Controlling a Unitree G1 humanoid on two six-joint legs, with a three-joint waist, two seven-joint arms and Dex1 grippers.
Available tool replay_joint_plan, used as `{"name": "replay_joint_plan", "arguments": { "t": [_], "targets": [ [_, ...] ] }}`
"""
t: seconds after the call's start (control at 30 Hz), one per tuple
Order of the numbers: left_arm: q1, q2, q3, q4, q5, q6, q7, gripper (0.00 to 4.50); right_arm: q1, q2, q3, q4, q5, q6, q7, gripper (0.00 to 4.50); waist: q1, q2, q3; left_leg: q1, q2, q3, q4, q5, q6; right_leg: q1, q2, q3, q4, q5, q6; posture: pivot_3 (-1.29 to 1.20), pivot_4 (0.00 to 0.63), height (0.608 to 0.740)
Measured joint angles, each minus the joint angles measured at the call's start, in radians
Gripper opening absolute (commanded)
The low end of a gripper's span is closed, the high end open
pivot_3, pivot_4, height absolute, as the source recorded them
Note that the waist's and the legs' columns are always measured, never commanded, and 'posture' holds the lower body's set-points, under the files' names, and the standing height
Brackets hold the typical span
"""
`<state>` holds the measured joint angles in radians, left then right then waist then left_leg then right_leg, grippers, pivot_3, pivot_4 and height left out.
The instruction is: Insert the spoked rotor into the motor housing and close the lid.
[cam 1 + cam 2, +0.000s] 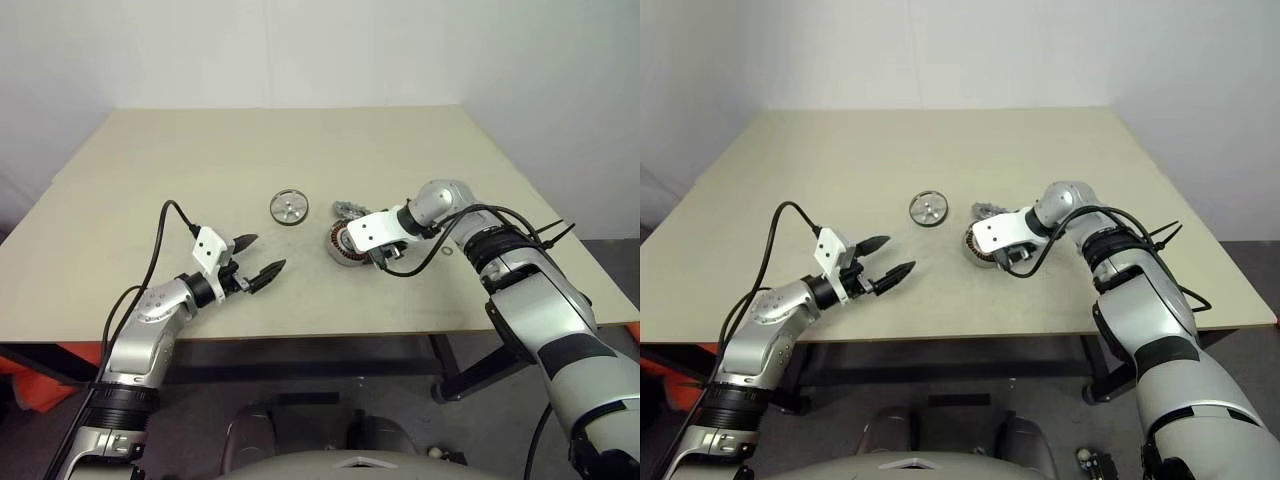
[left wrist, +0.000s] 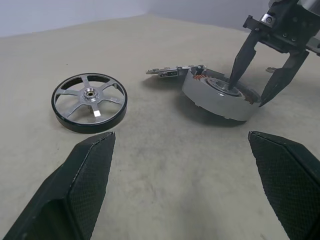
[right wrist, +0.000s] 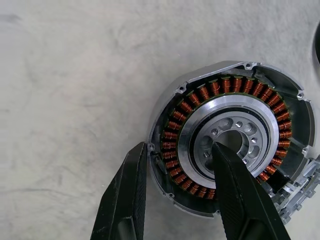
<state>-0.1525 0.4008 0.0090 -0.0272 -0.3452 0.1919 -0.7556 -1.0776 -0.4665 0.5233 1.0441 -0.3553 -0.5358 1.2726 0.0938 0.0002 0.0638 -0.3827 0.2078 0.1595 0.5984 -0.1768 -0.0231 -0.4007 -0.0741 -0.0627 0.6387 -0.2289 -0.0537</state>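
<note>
Left claw (image 1: 262, 258) wide open, empty; right claw (image 3: 177, 197) half-open astride motor housing (image 3: 231, 136) rim

Soft, even light falls from overhead on the beige matte worktop (image 1: 200, 160), bright without harsh glare. Shadows are faint and short: a thin dark rim hugs the round grey motor housing with copper-coloured windings (image 3: 230, 140) just beneath the right pincer (image 3: 182, 192), and a similar one lies under the shiny silver spoked disc with a dark rim (image 2: 90, 102) ahead of the left pincer (image 2: 180, 185). The housing's silvery centre catches mild highlights. The left pincer's black textured fingers (image 2: 82, 185) are slightly soft, being close to the lens. The head views stay sharp, with little visible bending at the edges.
</note>
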Motion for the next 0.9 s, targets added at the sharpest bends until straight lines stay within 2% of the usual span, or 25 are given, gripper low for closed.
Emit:
{"name": "replay_joint_plan", "arguments": {
  "t": [0.2, 0.27, 0.3, 0.47, 0.7, 0.9],
  "targets": [
    [0.0, 0.0, 0.0, 0.0, 0.001, -0.001, 0.0, 4.5, 0.004, 0.002, 0.0, 0.0, -0.004, -0.006, -0.019, 1.83, -0.001, 0.0, 0.0, 0.001, 0.0, 0.0, 0.0, 0.001, -0.002, 0.0, 0.0, 0.001, 0.002, 0.0, 0.0, 0.0, 0.0, 0.74],
    [0.0, 0.0, 0.0, 0.0, 0.001, -0.001, 0.0, 4.5, 0.004, 0.002, -0.001, 0.0, -0.004, -0.005, -0.013, 2.51, -0.001, 0.0, 0.0, 0.001, 0.0, 0.0, 0.0, 0.001, -0.002, 0.0, 0.0, 0.001, 0.002, 0.0, 0.0, 0.0, 0.0, 0.74],
    [0.0, 0.0, 0.0, 0.0, 0.001, -0.002, 0.0, 4.5, 0.004, 0.002, -0.002, 0.0, -0.003, -0.005, -0.011, 2.7, -0.001, 0.0, 0.0, 0.001, 0.0, 0.0, 0.0, 0.001, -0.002, 0.0, 0.0, 0.001, 0.002, 0.0, 0.0, 0.0, 0.0, 0.74],
    [0.0, 0.0, 0.0, 0.0, 0.003, -0.008, 0.0, 4.5, 0.004, 0.005, -0.003, 0.0, -0.004, -0.015, -0.044, 4.43, -0.001, 0.0, 0.0, 0.001, 0.0, 0.0, 0.0, 0.001, -0.002, 0.0, 0.0, 0.001, 0.002, 0.0, 0.0, 0.0, 0.0, 0.74],
    [0.0, 0.0, 0.0, 0.0, 0.007, -0.008, 0.0, 4.5, 0.004, 0.004, -0.012, -0.003, -0.001, -0.023, -0.057, 4.47, -0.001, 0.0, 0.0, 0.001, 0.0, 0.0, 0.0, 0.001, -0.002, 0.0, 0.0, 0.001, 0.002, 0.0, 0.0, 0.0, 0.0, 0.74],
    [0.0, -0.016, 0.006, -0.003, -0.013, 0.002, 0.004, 4.5, 0.014, -0.025, -0.117, -0.095, 0.056, 0.058, -0.087, 4.47, 0.001, 0.0, 0.0, 0.001, -0.001, 0.0, 0.0, 0.001, -0.002, 0.0, 0.0, 0.001, 0.002, 0.0, 0.0, 0.0, 0.0, 0.74]
  ]
}}
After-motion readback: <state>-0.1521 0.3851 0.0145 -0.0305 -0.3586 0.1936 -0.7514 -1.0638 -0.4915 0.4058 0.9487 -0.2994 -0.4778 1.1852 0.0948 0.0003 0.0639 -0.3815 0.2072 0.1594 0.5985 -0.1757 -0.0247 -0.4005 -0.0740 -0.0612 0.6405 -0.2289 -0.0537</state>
